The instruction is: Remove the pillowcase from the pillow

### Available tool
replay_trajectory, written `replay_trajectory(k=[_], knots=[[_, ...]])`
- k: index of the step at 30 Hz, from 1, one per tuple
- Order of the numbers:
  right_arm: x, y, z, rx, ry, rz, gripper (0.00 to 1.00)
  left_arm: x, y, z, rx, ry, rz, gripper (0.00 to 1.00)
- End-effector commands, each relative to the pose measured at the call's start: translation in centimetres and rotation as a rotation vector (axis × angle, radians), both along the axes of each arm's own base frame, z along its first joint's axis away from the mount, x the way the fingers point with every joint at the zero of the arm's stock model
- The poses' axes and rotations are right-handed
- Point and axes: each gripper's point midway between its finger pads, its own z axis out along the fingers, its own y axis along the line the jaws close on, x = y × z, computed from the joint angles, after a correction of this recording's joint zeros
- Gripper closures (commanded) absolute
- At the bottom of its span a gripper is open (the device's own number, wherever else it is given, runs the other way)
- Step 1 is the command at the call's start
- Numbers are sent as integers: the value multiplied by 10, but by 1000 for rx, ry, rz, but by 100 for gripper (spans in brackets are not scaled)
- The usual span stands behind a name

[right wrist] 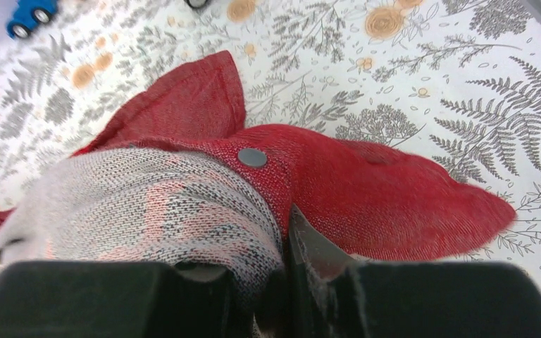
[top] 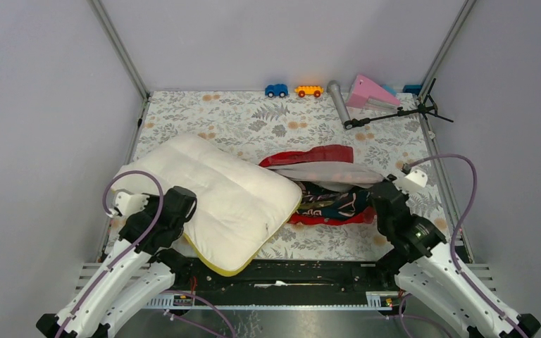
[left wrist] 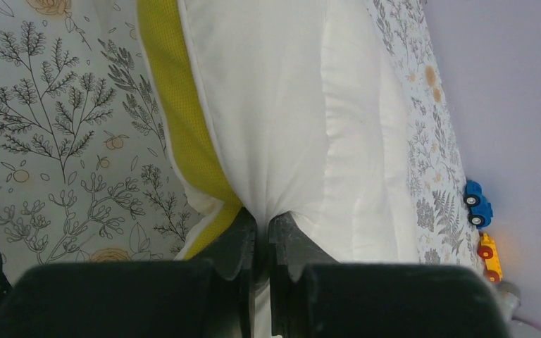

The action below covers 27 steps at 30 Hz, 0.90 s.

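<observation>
The white quilted pillow [top: 218, 193] with a yellow side edge lies left of centre, fully out of the pillowcase [top: 327, 186], which lies crumpled just to its right, red with its grey inside band showing. My left gripper [top: 183, 204] is shut on the pillow's near-left edge; in the left wrist view the pillow [left wrist: 289, 105] is pinched between my left gripper's fingers [left wrist: 262, 225]. My right gripper [top: 384, 197] is shut on the pillowcase's right end; in the right wrist view the pillowcase [right wrist: 366, 190] and its grey band are clamped in my right gripper [right wrist: 282, 239].
A blue toy car [top: 276, 90] and an orange toy car [top: 308, 91] stand at the back edge. A grey cylinder [top: 338, 102], a pink wedge [top: 370, 91] and a black stand [top: 394, 114] lie at the back right. Metal posts frame the floral table [top: 253, 127].
</observation>
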Motion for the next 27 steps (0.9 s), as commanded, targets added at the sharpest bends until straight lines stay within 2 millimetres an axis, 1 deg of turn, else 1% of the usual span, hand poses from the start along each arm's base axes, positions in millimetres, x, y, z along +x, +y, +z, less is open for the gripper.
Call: replay_trajectory(k=[1,3,5,8,9,11,12,15,17,18,21,22,23,25,27], knots=[[0,-25,28,24,-147,-127,100,6,16,39,22,-145,95,100],[0,-24,33,36,-170,-119,100,13,10,43,40,-138,54,99],[0,-24,35,42,-180,-111,100,24,-1,47,71,-123,-24,97],[2,-19,35,56,-185,-90,100,36,-16,50,94,-97,-112,88],[2,-18,34,61,-183,-88,100,39,-18,50,96,-87,-123,81],[4,-13,34,66,-182,-68,100,42,-20,50,113,-66,-131,59],[5,-10,33,72,-179,-53,100,43,-21,51,122,-54,-134,50],[8,1,29,78,-165,6,100,46,-25,57,140,-23,-162,26],[10,9,24,78,-145,41,100,51,-32,71,155,-19,-219,16],[12,13,21,77,-134,60,100,53,-36,77,171,-10,-252,12],[16,28,14,75,-100,131,100,58,-48,96,197,-2,-348,7],[16,31,12,76,-91,148,100,62,-56,102,213,-3,-408,6],[17,34,10,78,-85,162,100,67,-70,107,235,-4,-505,5],[18,41,8,83,-79,198,100,74,-102,114,277,-29,-726,2],[18,45,7,88,-74,215,100,78,-134,113,259,-59,-896,1]])
